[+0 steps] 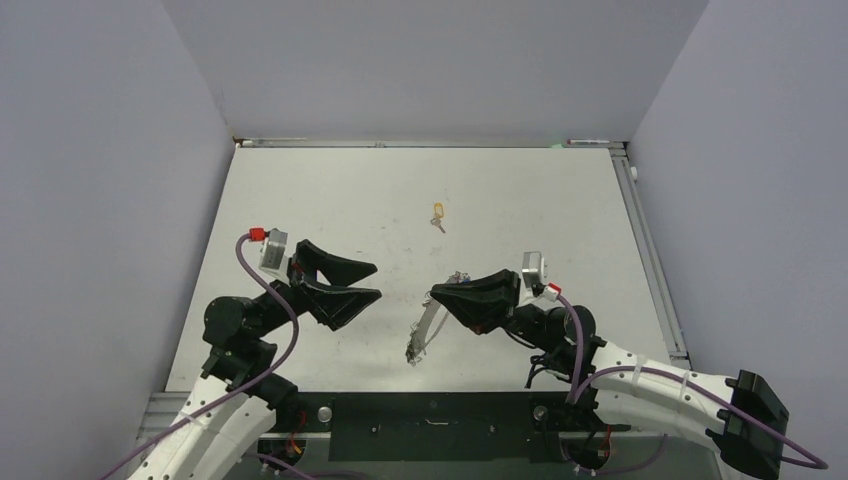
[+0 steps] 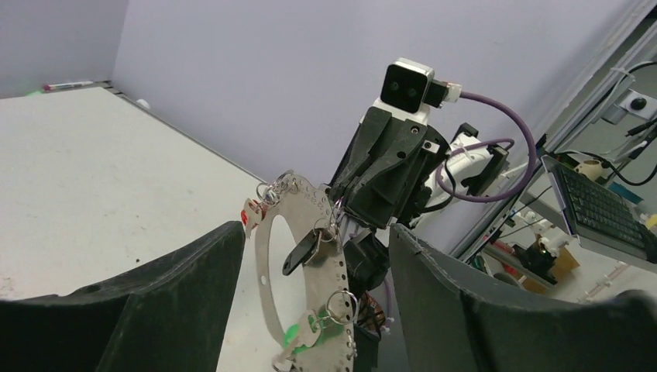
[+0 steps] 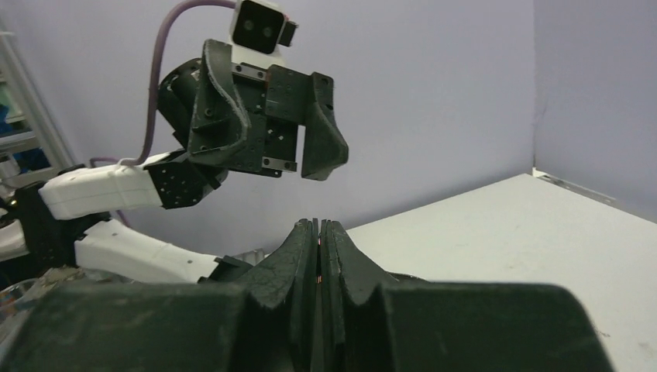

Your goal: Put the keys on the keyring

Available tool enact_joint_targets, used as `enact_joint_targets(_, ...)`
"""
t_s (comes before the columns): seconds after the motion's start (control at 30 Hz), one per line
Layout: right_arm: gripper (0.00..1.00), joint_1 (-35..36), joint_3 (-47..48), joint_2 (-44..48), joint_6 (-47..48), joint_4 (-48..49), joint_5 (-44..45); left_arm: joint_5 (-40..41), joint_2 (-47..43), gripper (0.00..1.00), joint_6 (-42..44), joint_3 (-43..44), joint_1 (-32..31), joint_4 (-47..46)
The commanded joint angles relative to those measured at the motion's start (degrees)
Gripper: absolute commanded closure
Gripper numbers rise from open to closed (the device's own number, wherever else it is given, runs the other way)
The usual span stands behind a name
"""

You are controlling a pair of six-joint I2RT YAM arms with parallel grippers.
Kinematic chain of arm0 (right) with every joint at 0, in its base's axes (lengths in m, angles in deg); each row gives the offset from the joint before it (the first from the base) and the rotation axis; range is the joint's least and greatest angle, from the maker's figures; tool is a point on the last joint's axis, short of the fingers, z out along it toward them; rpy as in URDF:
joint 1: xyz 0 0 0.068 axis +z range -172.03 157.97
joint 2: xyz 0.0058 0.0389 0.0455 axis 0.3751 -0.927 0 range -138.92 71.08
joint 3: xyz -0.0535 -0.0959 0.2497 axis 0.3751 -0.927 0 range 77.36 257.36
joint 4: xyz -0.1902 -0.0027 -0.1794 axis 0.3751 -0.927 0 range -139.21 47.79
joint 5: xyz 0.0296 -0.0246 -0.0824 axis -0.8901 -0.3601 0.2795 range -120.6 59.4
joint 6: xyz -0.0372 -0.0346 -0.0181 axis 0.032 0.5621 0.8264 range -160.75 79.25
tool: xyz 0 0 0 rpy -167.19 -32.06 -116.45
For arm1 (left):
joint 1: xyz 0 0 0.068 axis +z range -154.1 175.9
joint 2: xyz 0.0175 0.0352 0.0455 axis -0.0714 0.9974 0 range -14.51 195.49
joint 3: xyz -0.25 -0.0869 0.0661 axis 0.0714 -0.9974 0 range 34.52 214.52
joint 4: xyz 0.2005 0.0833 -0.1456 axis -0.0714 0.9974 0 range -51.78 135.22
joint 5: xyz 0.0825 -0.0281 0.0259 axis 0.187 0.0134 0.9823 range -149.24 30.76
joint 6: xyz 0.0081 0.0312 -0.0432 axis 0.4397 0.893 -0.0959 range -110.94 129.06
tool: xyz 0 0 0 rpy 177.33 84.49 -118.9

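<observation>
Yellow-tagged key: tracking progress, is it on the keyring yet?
No, the yellow-tagged key lies on the table, apart from the keyring.

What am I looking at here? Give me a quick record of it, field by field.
right gripper: shut on the keyring, gripping its edge
left gripper: open, empty, facing the keyring but apart from it
already on the keyring: red-tagged key, green-tagged key
loose: yellow-tagged key, lying on the table beyond both grippers
task state: not finished, the yellow-tagged key is untouched
</observation>
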Motion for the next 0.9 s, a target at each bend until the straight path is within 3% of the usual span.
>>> enact_joint_targets(0.0, 0.95, 0.5, 5.11, 0.28, 1.55, 3.63, -10.78, 1.09, -0.03, 0.35, 5.31, 3.66, -2.98, 1.45)
enact_joint_targets(0.13, 0.95, 0.46, 8.13, -0.12, 3.69, -1.62, -15.74, 1.37, -0.03, 0.35, 8.62, 5.52, -4.72, 5.68)
enact_joint_targets(0.43, 0.95, 0.43, 10.99, -0.3, 5.71, -5.5, -14.98, -0.22, -1.83, 0.35, 18.31, 9.66, -5.62, 18.83)
enact_joint_targets(0.67, 0.95, 0.49, 14.05, -0.48, 7.46, -8.54, -16.98, -4.14, -2.48, 0.31, 15.92, 4.65, -5.62, 14.28)
enact_joint_targets(0.87, 0.95, 0.45, 17.02, -0.18, 11.02, -13.12, -18.51, -9.05, -0.17, 0.23, 6.2, 2.08, -6.16, 5.25)
